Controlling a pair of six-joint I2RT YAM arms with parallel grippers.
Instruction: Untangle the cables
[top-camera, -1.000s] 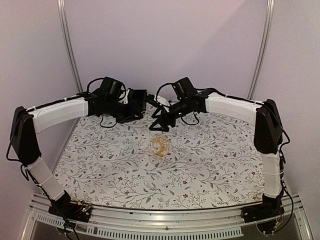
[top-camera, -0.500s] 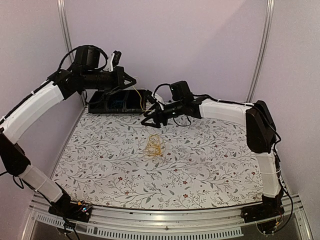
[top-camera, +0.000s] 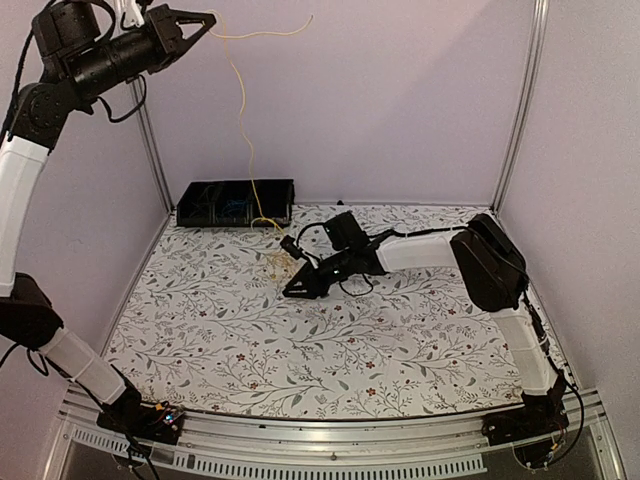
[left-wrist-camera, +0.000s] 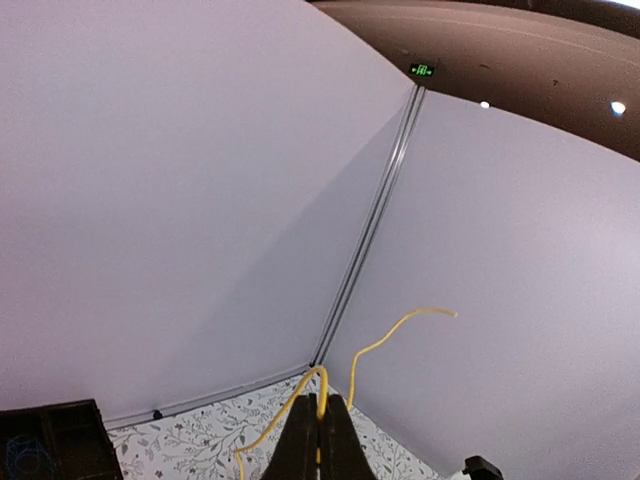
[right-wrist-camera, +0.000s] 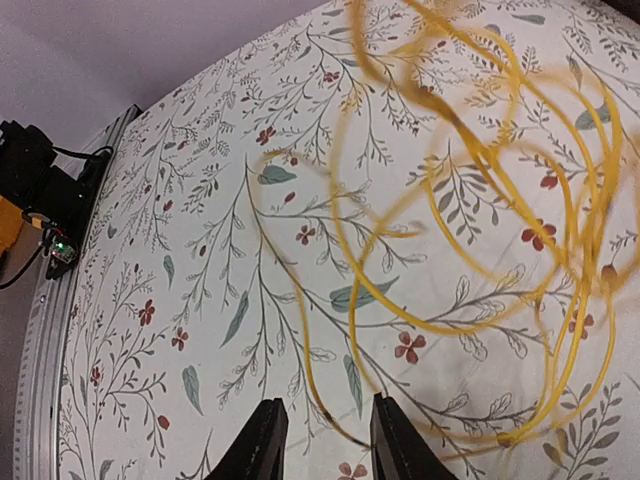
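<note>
Left arm (top-camera: 20, 180): raised high at the far left, well above the table.
Left gripper (top-camera: 207, 18): jaws pressed together, clamped on the yellow cable (top-camera: 243, 120).
Yellow cable: one loose end curves off to the right of the closed fingertips. The rest hangs down in a long wavy line to the floral table (top-camera: 400, 340), where it ends in a loose tangle of loops just left of centre, towards the far side.
Black tray (top-camera: 235, 203): on the table against the far wall, left of centre, just behind the tangle.
Right gripper (top-camera: 292, 291): low over the table on the near side of the loops. Its fingers (right-wrist-camera: 262, 440) stand apart, one yellow strand running down into the gap, not pinched.
Right arm (top-camera: 480, 265): stretched leftward across the table from the near right corner.
</note>
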